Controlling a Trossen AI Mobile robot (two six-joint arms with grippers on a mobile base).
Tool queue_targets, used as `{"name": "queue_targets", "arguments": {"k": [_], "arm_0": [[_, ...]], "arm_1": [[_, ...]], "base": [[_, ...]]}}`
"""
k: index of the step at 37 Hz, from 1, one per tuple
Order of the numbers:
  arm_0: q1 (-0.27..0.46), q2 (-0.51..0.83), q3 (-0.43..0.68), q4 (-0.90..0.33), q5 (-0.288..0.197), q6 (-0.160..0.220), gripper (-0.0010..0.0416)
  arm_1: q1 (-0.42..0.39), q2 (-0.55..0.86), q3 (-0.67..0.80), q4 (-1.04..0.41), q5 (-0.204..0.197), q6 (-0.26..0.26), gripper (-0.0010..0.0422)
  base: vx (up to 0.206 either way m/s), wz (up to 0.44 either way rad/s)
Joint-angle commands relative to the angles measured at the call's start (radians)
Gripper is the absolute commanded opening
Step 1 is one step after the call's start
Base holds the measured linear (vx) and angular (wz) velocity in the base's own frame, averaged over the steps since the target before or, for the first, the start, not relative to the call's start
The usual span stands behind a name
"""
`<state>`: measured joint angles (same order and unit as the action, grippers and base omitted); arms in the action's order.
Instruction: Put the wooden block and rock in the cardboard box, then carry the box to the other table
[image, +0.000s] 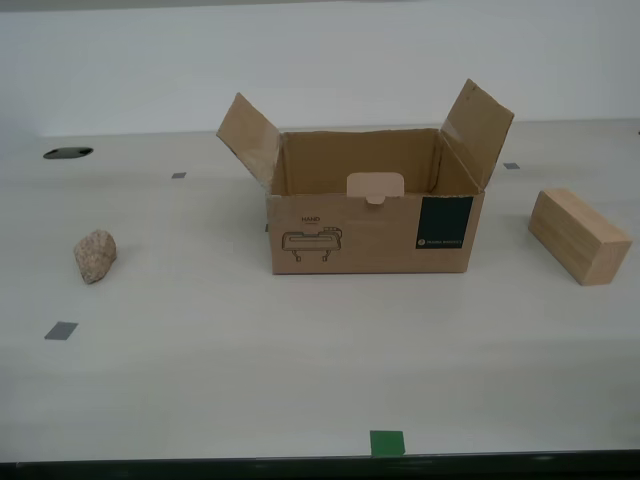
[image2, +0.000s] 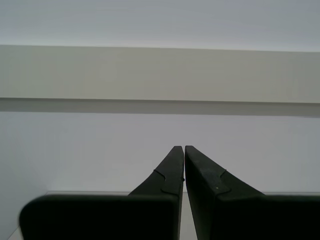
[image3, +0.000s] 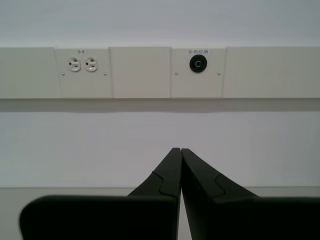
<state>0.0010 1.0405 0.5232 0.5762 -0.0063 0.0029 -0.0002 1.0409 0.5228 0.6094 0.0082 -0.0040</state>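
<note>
Both your first tool (image3: 180, 150) and second tool (image2: 184, 147) sit pressed together, empty, facing the wall, none of the task's things near either. On the cream surface (image: 250, 380), the lumpy beige rock (image: 95, 256) looks hard and uneven: pinch its narrow waist. The pale rectangular wooden block (image: 579, 236) looks rigid and smooth: grip its long flat sides. Between them, the open brown cardboard box (image: 371, 208) looks light, its walls pliable.

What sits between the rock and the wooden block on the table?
The open cardboard box, in the exterior view. The rock lies toward that view's left, the wooden block toward its right, both apart from the box on bare tabletop.
</note>
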Motion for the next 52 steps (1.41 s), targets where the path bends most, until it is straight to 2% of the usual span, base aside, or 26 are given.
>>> {"name": "queue_targets", "arguments": {"k": [1,52], "arm_0": [[0.000,0.000,0.001,0.004,0.000,0.000,0.0000],[0.000,0.000,0.001,0.004,0.000,0.000,0.0000]], "arm_1": [[0.000,0.000,0.000,0.006,-0.002,0.002,0.0000],[0.000,0.000,0.000,0.006,-0.002,0.002,0.0000]], "base": [[0.000,0.000],[0.000,0.000]]}}
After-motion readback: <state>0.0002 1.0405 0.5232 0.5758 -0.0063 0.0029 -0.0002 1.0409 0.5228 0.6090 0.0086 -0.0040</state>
